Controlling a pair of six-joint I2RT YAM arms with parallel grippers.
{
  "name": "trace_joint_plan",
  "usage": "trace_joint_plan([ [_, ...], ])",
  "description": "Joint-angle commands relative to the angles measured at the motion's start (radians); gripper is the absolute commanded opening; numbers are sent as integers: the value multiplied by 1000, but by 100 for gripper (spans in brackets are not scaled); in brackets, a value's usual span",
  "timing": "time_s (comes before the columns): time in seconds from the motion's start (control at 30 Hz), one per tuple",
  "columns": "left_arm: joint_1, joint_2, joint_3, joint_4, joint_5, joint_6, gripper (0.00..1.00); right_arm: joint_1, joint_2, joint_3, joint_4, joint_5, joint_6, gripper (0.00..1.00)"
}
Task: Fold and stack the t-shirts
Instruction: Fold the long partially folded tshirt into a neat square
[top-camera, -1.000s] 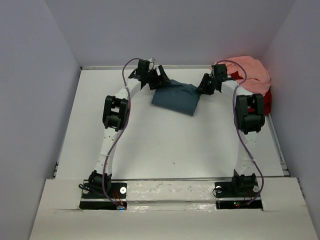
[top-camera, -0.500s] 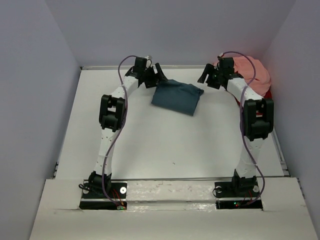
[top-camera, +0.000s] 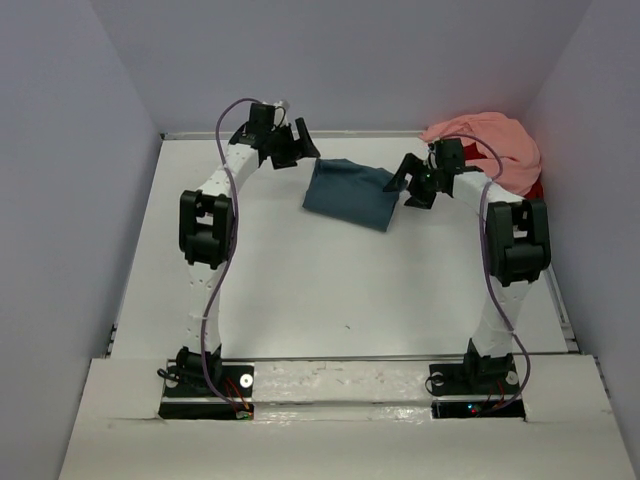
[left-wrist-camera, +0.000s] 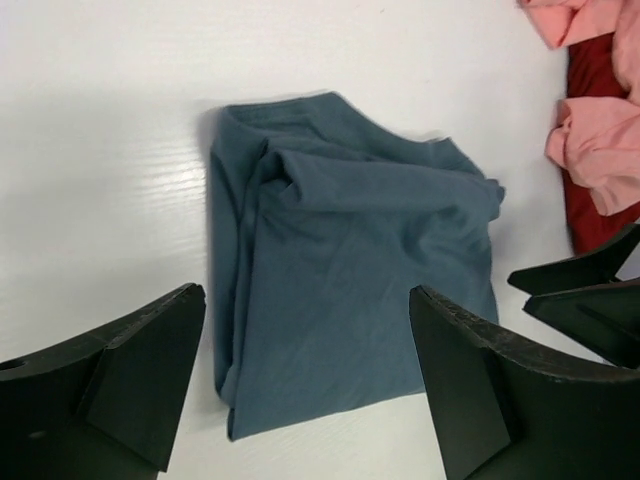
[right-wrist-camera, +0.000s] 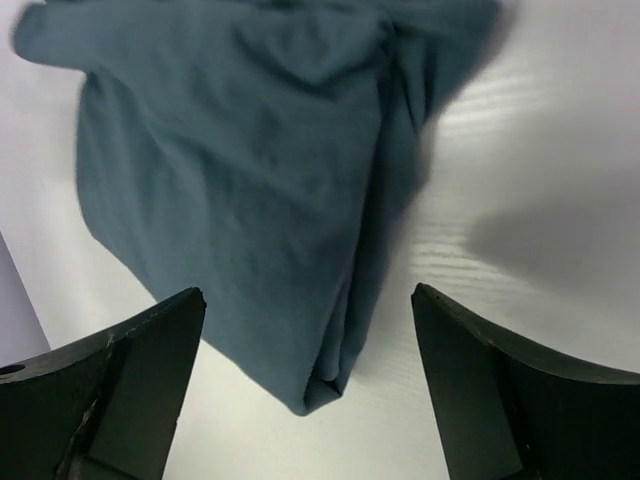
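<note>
White walls are closing in a white tabletop (top-camera: 300, 290) in the overhead view, and we are seeing both arms reaching toward its far edge. The blue shirt (top-camera: 350, 193) is lying folded into a rough rectangle on the far middle of the tabletop. Our left hand (top-camera: 296, 143) is hovering just beside its far left corner, fingers spread and grasping nothing. Our right hand (top-camera: 412, 183) is hanging at the shirt's right edge, likewise released; we cannot tell from here whether it is touching the cloth. The pink shirt (top-camera: 495, 140) is sitting crumpled in the far right corner, lying over the red shirt (top-camera: 535, 190), which is peeking out beneath it by the right wall.

From the left wrist, we are looking down between the wide-open fingers of the left hand (left-wrist-camera: 307, 295) at the blue shirt (left-wrist-camera: 350, 300). It is lying flat on the tabletop (left-wrist-camera: 100, 120), with layered folds running along its left edge and wrinkles near the top. The pink shirt (left-wrist-camera: 590, 140) and red shirt (left-wrist-camera: 590, 200) are showing at the upper right, apart from the blue one. The right hand (left-wrist-camera: 590, 290) is poking in at the right edge.

From the right wrist, the right hand (right-wrist-camera: 307, 295) is standing open and empty above the blue shirt (right-wrist-camera: 240, 180), whose folded corner is pointing toward the gap. Bare tabletop (right-wrist-camera: 530, 150) is showing to the right.
</note>
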Motion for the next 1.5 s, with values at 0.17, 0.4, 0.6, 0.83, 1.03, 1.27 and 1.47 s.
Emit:
trace_joint_plan([
  [0.17,23,7,-105,-66,56,69,99,-5,41,-114,85,-167,119,91],
  [0.4,31,96,-99,-63,126,81,97,-5,84,-165,180,-219,188,87],
  [0.6,30,144,-96,-74,146,98,96,-5,95,-168,183,-212,185,86],
  [0.83,10,193,-65,-78,183,95,95,4,101,-155,175,-204,180,84],
  [1.03,-29,221,-42,-103,215,98,80,4,109,-144,162,-203,173,79],
  [1.27,-58,255,-33,-137,223,101,54,4,115,-130,142,-198,162,66],
  [1.47,-59,259,-20,-189,201,120,29,4,127,-102,59,-170,125,7],
])
